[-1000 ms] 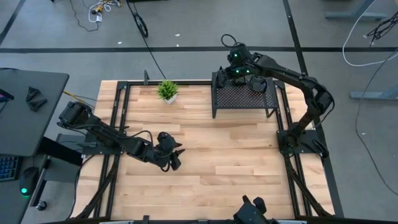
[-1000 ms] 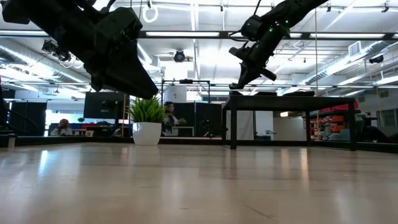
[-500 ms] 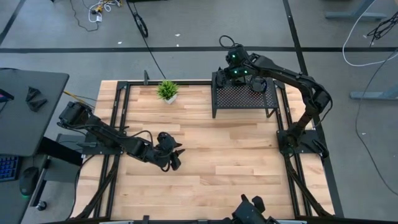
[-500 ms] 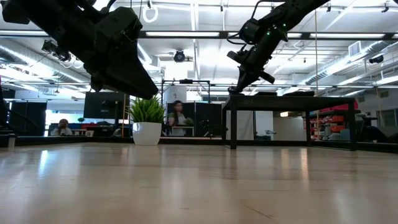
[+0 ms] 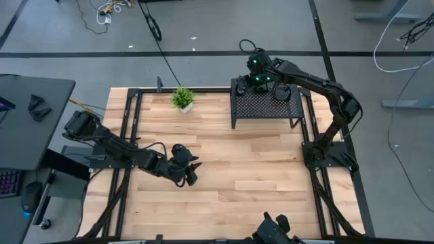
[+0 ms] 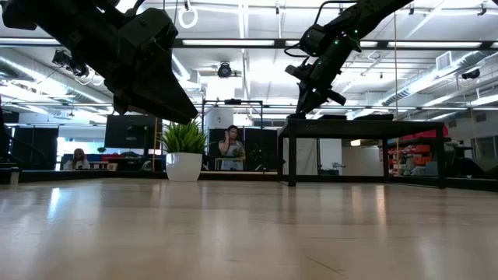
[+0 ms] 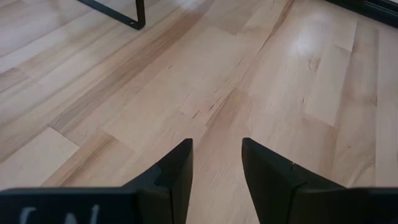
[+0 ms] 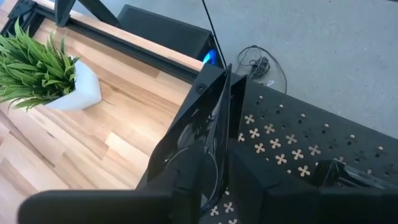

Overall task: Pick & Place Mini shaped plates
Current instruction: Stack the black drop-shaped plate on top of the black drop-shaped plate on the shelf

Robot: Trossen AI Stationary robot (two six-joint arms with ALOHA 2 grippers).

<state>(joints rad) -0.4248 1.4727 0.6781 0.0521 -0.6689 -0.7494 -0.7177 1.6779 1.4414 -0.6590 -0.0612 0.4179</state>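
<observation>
Mini shaped plate (image 8: 193, 149), glossy black and standing on edge, sits between the fingers of the right pincer (image 8: 227, 81), which is narrow and opening around it. The plate's outline is hard to tell, as only one shiny face shows in the right wrist view. Pincer and plate hang over the far-left corner of the black perforated rack (image 8: 292, 143), close above its top. From above, the right pincer (image 5: 247, 83) is at the rack's (image 5: 268, 107) left end, at the far side of the desk (image 5: 237, 183). In the low view the pincer (image 6: 299, 105) points down, just over the rack's top (image 6: 358, 120). Another dark thing (image 5: 281, 91) lies on the rack just beside the arm; what it is cannot be told.

A small green potted plant (image 5: 182, 99) stands on the desk to the left of the rack, well apart from it.

The left pincer (image 5: 190, 169) waits over the bare wood nearer the front left of the desk, its fingers (image 7: 177, 168) spread with nothing between them.

In the room behind the desk a person (image 6: 231, 144) stands.
</observation>
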